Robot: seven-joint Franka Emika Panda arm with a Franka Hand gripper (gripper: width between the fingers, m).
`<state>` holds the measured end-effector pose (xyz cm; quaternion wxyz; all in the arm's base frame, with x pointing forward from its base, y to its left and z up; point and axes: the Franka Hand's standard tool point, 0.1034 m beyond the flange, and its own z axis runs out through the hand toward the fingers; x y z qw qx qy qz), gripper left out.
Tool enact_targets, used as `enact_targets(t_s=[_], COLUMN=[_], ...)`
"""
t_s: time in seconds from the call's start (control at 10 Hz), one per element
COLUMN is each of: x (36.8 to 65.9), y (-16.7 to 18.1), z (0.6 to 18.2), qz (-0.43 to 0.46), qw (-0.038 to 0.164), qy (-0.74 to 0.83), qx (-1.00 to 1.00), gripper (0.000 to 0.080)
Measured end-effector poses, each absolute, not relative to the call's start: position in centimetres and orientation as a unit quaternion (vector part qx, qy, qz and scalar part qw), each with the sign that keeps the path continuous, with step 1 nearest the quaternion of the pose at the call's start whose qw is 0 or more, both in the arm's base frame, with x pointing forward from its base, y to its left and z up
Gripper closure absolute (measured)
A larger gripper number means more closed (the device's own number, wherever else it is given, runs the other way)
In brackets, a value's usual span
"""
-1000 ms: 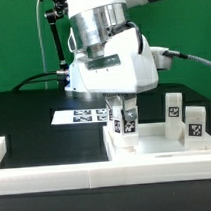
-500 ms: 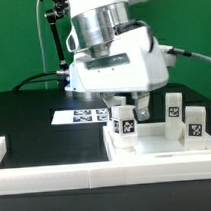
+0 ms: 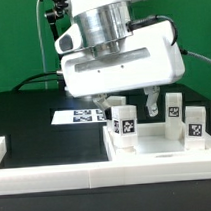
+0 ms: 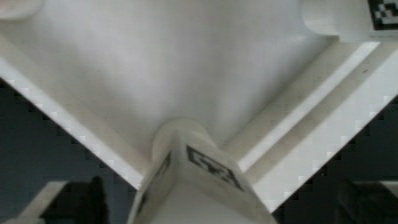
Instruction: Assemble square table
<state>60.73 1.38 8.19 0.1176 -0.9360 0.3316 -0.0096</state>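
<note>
The white square tabletop (image 3: 156,147) lies tray-like on the black table at the exterior view's right. One tagged white leg (image 3: 123,123) stands upright at its near-left corner. Two more tagged legs (image 3: 174,110) (image 3: 195,125) stand on its right side. My gripper (image 3: 134,105) hangs just above the corner leg, open, with a finger on either side of it and not touching it. In the wrist view the corner leg (image 4: 192,172) rises between my dark fingers (image 4: 71,202), over the tabletop's rim (image 4: 71,100). Another leg (image 4: 366,14) shows at the frame's edge.
The marker board (image 3: 86,117) lies flat on the black table behind the tabletop. A long white border wall (image 3: 87,176) runs along the front. A small white block (image 3: 0,148) sits at the exterior view's far left.
My gripper has let go of the corner leg, opened wide and turned about its axis. The leg stays standing in the corner.
</note>
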Motion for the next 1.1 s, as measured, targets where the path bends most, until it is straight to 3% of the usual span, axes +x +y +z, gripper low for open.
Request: enact_targets(t_s=[0.1, 0.5, 0.7, 1.1], x=[60.73, 60.59, 60.65, 60.65], y=[1.38, 1.18, 1.24, 1.20], z=[8.18, 8.17, 8.27, 8.23], qz=[-0.014, -0.031, -0.037, -0.043], qw=[0.117, 0.067, 0.054, 0.047], qy=[0.300, 0.069, -0.016, -0.151], qx=[-0.947, -0.995, -0.998, -0.986], gripper=[0.0150, 0.0150, 0.0150, 0.0162])
